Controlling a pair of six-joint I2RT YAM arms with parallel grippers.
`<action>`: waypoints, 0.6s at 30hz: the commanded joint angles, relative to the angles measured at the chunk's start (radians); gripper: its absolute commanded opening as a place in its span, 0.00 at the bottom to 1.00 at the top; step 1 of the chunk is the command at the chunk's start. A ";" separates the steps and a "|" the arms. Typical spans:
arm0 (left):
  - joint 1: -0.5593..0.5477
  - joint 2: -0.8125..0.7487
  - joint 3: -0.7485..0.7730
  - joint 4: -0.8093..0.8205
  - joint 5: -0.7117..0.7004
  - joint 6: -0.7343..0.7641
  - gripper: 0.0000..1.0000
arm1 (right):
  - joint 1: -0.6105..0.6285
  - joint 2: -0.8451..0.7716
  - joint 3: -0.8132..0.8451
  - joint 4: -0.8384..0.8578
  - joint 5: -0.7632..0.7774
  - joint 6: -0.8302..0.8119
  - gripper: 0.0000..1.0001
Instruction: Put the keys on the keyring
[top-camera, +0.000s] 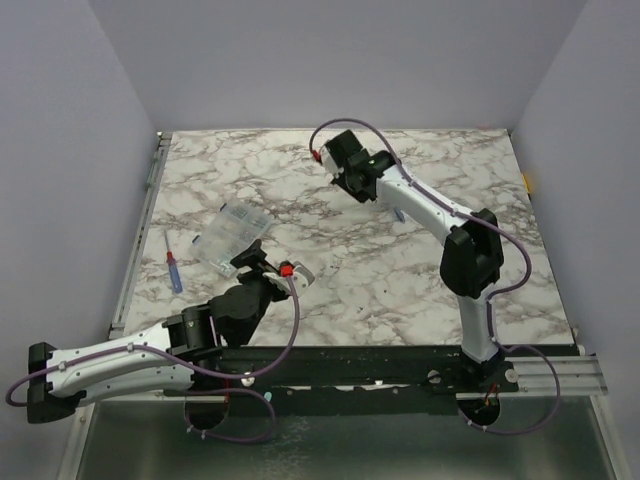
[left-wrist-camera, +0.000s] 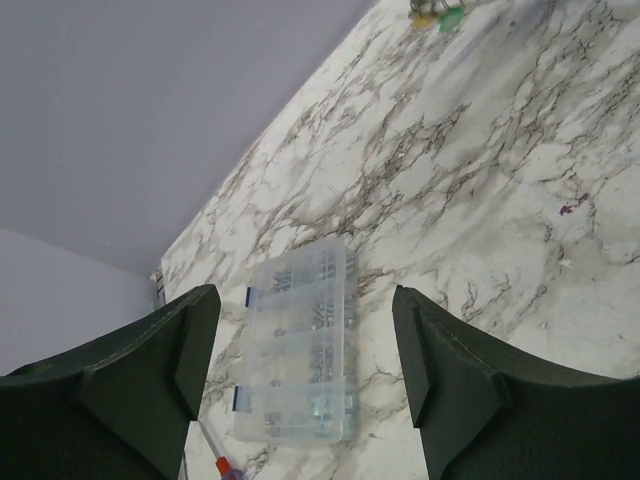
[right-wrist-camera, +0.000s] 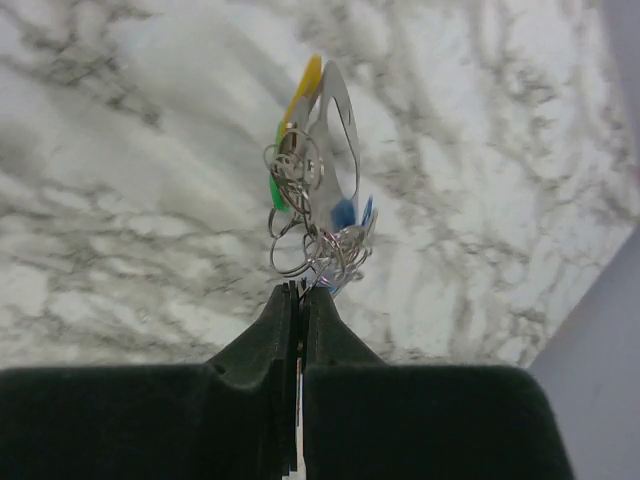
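Tabletop (top-camera: 330, 290) with a marble pattern fills the view from above. The left arm (top-camera: 130, 360) lies low across the near-left corner, its tip just beside the near end of a clear box (top-camera: 235, 235) with compartments. A screwdriver (top-camera: 173, 270) with a blue handle lies left of the box, apart from it. The right arm (top-camera: 430, 205) stretches out to the far middle of the marble.

From the left wrist, the left gripper (left-wrist-camera: 302, 296) has its 2 fingers (left-wrist-camera: 150, 370) spread wide with nothing between them. The box sits on the marble beyond the gap, its long side running away from the camera. The keys (left-wrist-camera: 440, 18) show only as a green and yellowish speck at the top edge, well apart from this gripper.

From the right wrist, the right gripper (right-wrist-camera: 298, 292) has its fingers pressed together with no gap, pinching the near end of the bunch of keys. Thin wire rings (right-wrist-camera: 305, 255) tangle right at the tips. The keyring (right-wrist-camera: 338, 130), a shiny oval loop, has its long axis pointing straight away from the fingertips, nearly in line with them. A yellow head lies along its upper left edge, a green one lower left and a blue one near its lower end. Whether the bunch touches the marble cannot be told.
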 joint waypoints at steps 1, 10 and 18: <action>0.010 0.000 -0.003 0.019 0.033 -0.016 0.76 | 0.038 -0.025 -0.237 0.057 -0.229 0.099 0.01; 0.013 0.023 -0.004 0.019 0.044 -0.016 0.76 | 0.035 0.032 -0.391 -0.060 -0.492 0.285 0.01; 0.018 0.018 -0.007 0.020 0.039 -0.017 0.76 | 0.025 0.046 -0.337 -0.131 -0.655 0.327 0.04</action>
